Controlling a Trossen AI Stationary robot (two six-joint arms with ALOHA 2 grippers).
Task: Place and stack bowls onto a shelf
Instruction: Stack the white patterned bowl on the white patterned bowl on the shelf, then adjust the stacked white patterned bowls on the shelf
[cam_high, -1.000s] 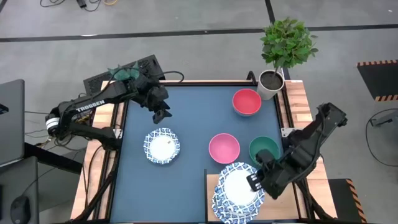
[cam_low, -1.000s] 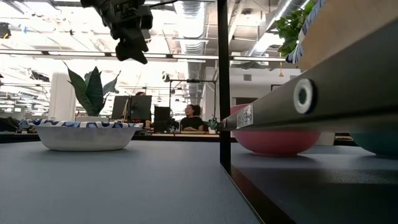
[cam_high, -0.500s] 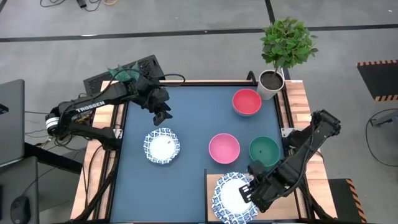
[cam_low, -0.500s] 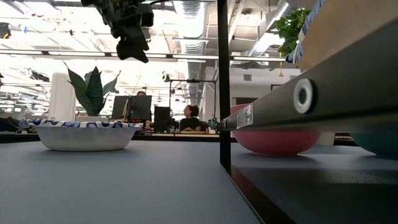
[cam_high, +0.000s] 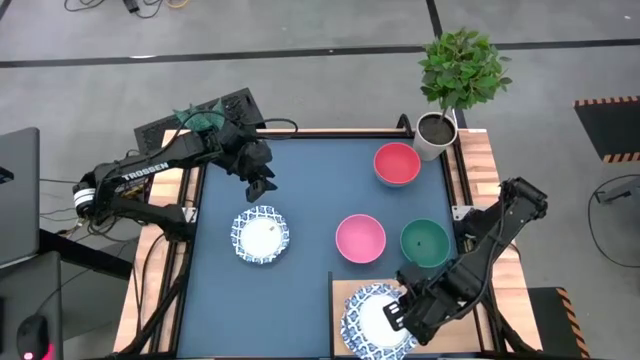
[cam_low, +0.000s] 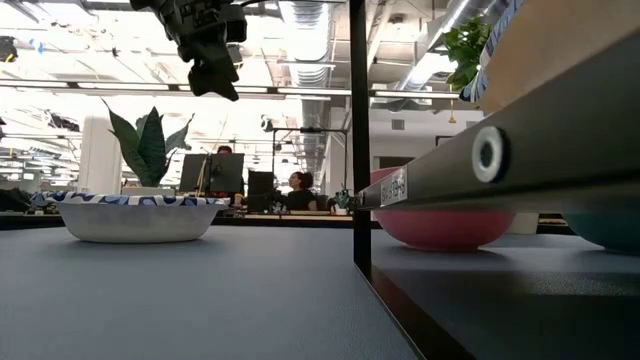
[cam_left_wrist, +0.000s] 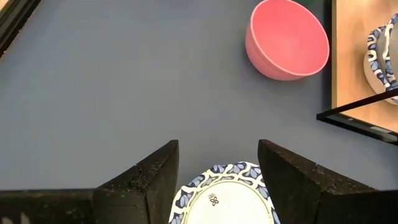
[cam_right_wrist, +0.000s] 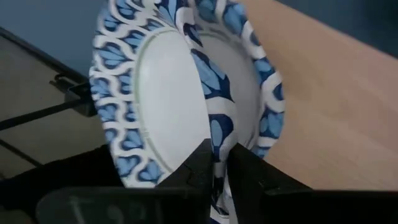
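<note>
Since a second earlier the right gripper (cam_high: 398, 318) had carried its patterned bowl (cam_right_wrist: 186, 93) nearer on the shelf (cam_high: 345, 290), fingers now loosening around the rim. Releasing now, tilted, might topple it. The left gripper (cam_high: 258, 186) hovered wide, empty, far-left.

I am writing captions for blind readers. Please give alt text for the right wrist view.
The right pincer is loosening around the rim of a blue-patterned white bowl, with another like it nested behind. The bowls sit over the light wooden shelf.
</note>
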